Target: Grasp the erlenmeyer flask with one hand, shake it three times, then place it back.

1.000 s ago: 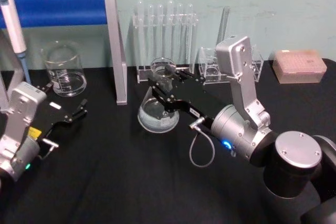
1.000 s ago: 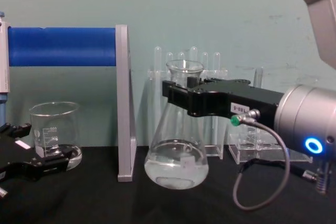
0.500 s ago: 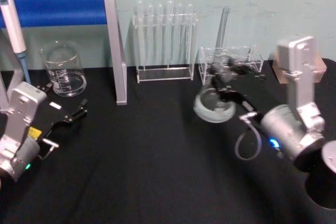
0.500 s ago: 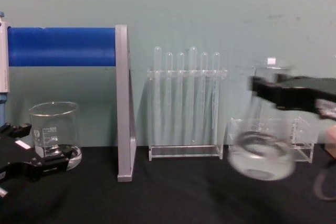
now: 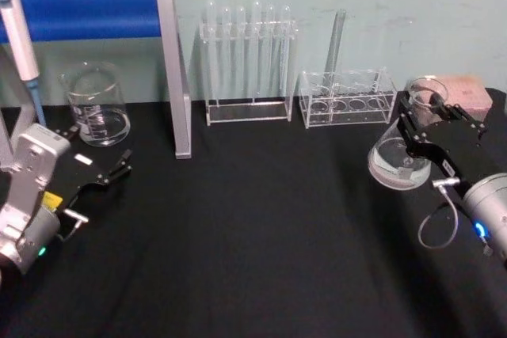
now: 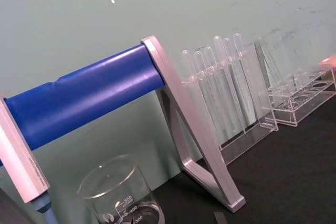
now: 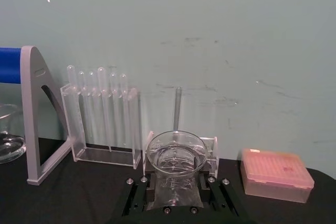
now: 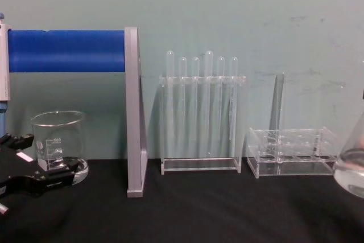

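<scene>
At the near left edge of the black bench [image 5: 238,243], the left pincer [image 5: 99,150] is parked low, its two black fingers spread apart and holding nothing, pointed toward the beaker [image 5: 95,104]. Across at the right side, the right pincer [image 5: 421,126] reaches in from the edge, a grey cable [image 5: 436,223] looping below its wrist. Its fingers are clamped on the neck of the erlenmeyer flask [image 5: 396,160], one on each side just under the flared rim, as the right wrist view shows. The flask is tilted, with its wide base swung toward the bench's middle and a little clear liquid lying in it. In the chest view its base sits at the far right edge of the picture; whether it touches the bench I cannot tell. Just behind it stands a low clear rack [image 5: 348,96] with a single glass tube [image 5: 336,41] upright in it, and beside that a pink box [image 5: 467,93]. Farther left along the wall stand a rack of test tubes [image 5: 247,61] and a grey stand with a blue bar [image 5: 170,69].
</scene>
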Tool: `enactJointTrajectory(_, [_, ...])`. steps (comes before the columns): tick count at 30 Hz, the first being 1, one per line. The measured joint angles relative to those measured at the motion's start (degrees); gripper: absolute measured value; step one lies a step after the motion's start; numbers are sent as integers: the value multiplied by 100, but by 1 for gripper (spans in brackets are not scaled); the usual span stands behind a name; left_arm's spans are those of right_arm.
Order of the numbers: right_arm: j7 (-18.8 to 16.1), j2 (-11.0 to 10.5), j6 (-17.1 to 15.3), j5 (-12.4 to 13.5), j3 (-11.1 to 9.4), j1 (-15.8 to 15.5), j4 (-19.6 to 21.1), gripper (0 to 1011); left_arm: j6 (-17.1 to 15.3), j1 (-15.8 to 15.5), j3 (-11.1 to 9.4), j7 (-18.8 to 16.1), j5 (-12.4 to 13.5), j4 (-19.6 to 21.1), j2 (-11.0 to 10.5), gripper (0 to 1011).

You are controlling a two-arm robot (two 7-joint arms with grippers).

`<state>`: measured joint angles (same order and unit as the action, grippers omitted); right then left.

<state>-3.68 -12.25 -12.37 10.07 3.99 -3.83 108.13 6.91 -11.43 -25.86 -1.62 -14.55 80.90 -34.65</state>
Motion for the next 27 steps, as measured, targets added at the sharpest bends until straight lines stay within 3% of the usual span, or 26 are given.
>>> enactJointTrajectory(7, [-217, 54, -8, -39, 115, 63, -54, 449, 0, 0, 0, 0, 0, 0, 0, 1001])
enactJointTrajectory(13, [-610, 78, -8, -46, 513, 337, -266, 449, 0, 0, 0, 0, 0, 0, 0, 1001])
enactJointTrajectory(16, [-884, 77, 10, -24, 851, 550, -431, 449, 0, 0, 0, 0, 0, 0, 0, 1001])
enactJointTrajectory(27, [-1386, 2, 73, 146, 1490, 946, -737, 449, 0, 0, 0, 0, 0, 0, 0, 1001])
